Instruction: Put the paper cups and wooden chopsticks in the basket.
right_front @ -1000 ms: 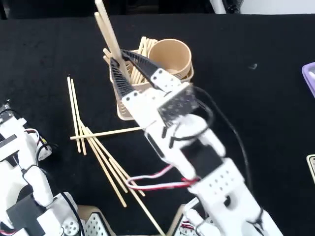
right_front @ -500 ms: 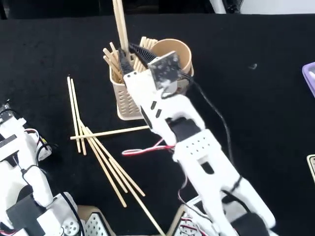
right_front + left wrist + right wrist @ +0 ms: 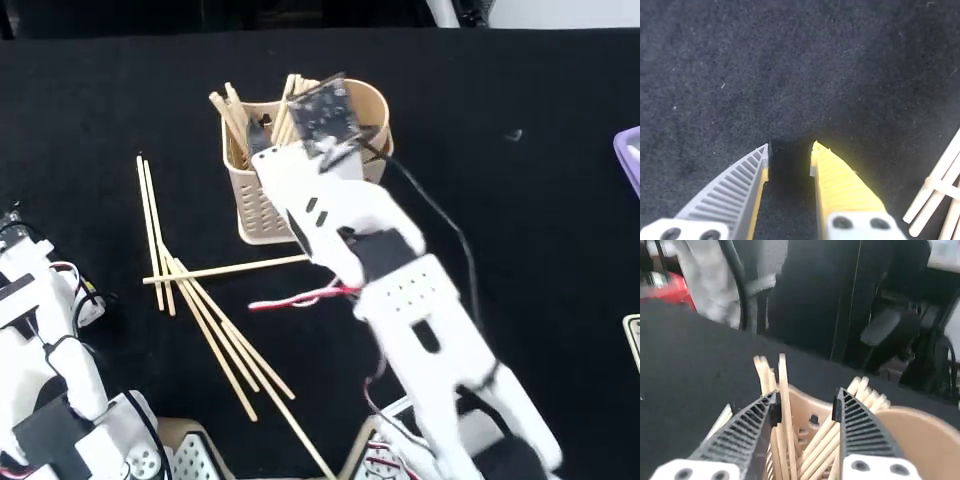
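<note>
Right gripper (image 3: 805,401) hung over the basket (image 3: 258,215), fingers apart around the upright chopsticks (image 3: 232,108) inside, paper cups (image 3: 377,103) nested in its right side, loose chopsticks (image 3: 205,315) lay scattered left and nearer on the table (image 3: 520,250) — left gripper (image 3: 790,147) low over black cloth, fingers slightly apart.

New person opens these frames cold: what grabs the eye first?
The right pincer, open, sits right over the beige basket, which holds a bundle of chopsticks and a paper cup. Next come the loose chopsticks, fanned across the black table beside the basket.
</note>
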You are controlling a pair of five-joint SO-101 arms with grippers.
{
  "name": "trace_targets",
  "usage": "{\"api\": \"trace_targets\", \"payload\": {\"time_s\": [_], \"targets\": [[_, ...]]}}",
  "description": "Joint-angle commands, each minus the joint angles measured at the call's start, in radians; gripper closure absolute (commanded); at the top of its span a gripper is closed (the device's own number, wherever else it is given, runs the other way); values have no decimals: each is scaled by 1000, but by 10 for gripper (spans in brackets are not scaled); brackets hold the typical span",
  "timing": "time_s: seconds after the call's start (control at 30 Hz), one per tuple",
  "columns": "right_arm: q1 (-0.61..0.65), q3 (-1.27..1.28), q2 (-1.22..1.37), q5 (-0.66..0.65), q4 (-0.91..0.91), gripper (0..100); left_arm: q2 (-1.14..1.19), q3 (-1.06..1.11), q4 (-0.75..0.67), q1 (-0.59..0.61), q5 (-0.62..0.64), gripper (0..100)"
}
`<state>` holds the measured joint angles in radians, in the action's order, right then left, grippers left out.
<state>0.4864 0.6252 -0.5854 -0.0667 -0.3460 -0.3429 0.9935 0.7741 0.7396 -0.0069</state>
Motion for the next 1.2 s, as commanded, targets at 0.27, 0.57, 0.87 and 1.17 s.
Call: {"api": "trace_targets", "payload": {"time_s": [0.27,0.57,0.87,1.17], "targets": [[176,-5,-395,0,-635,828,-11,-50,-3,10,8,863],[381,527,-269,2,-364,718,-9,-50,-3,10,8,863],[555,608,-16,-2,-290,720,-3,-53,-3,10,8,863],[482,329,328,-2,-483,720,-6,-51,-3,12,8,863]]}}
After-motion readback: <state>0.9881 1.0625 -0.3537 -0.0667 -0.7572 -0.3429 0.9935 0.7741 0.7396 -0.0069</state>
